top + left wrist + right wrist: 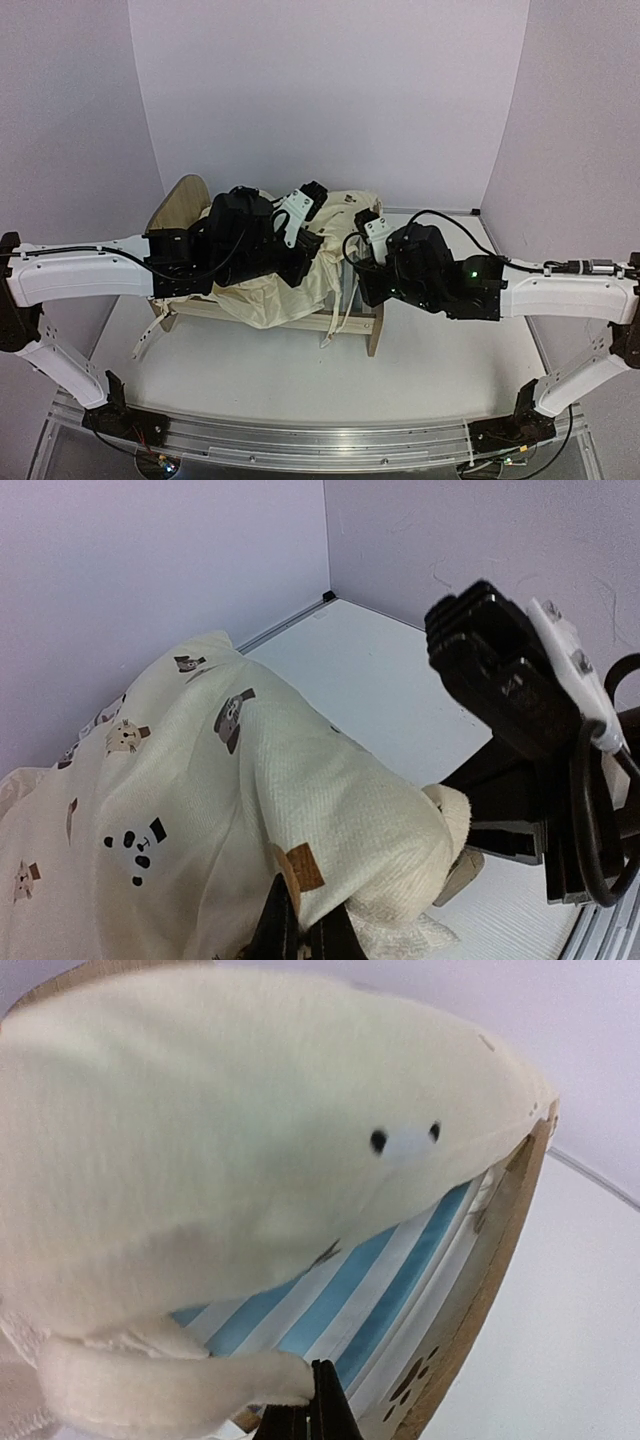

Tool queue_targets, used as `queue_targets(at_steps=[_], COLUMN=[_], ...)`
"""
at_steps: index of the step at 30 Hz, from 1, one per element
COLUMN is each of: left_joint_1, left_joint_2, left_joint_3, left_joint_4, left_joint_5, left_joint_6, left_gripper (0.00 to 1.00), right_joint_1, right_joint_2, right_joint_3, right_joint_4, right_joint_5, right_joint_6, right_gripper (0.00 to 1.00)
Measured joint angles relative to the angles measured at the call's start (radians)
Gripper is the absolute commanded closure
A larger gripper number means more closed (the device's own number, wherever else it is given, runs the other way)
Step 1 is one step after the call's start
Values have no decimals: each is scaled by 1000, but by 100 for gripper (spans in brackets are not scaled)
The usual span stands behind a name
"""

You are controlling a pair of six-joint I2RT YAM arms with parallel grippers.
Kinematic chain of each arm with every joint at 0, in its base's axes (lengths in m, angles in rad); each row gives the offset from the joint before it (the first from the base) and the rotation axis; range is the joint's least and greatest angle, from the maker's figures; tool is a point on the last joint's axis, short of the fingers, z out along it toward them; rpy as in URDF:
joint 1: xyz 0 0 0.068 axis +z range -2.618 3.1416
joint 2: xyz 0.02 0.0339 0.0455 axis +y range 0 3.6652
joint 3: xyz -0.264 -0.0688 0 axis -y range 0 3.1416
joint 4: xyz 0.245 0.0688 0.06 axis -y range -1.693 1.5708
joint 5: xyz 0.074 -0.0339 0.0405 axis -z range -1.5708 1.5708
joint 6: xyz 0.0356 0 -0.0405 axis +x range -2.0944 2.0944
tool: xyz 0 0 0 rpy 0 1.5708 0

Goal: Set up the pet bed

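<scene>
Where right tool (322, 1405) nips (cushion (220, 1140)) — pet bed (400, 1290) adjoins.

Pet bed (310, 322): light-wood frame; upright on worktop (430, 360), centre-left
Headboard (178, 205): arched; left end
Base (370, 1290): blue-and-white stripes; partly hidden
Footboard (475, 1305): paw cutouts

Your view of the pet bed (186, 203) is mostly blocked.
The cushion (285, 290) and both arms cover its base from above; bottom edges crop the left gripper (300, 935) and right gripper (318, 1410); near fabric blurs.
</scene>
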Motion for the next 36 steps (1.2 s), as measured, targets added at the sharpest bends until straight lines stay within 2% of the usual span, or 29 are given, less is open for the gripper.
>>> queue_targets(at_steps=[13,24,36], left_joint_1=[0,0,0], left_joint_2=[0,0,4], left_joint_3=[-2,-31,-49], left_joint_4=[-7,-6,4], left_joint_5=[41,73,101], left_joint_6=[-15,-40,-58], left_gripper=[100,100,100], right_joint_1=[-50,-89,-119], right_joint_2=[39,80,107], right_joint_3=[132,139,229], right_joint_4=[-111,-155,-219], right_joint_5=[60,60,88], right_joint_6=[-90,-98,-220], right_gripper=[100,100,100])
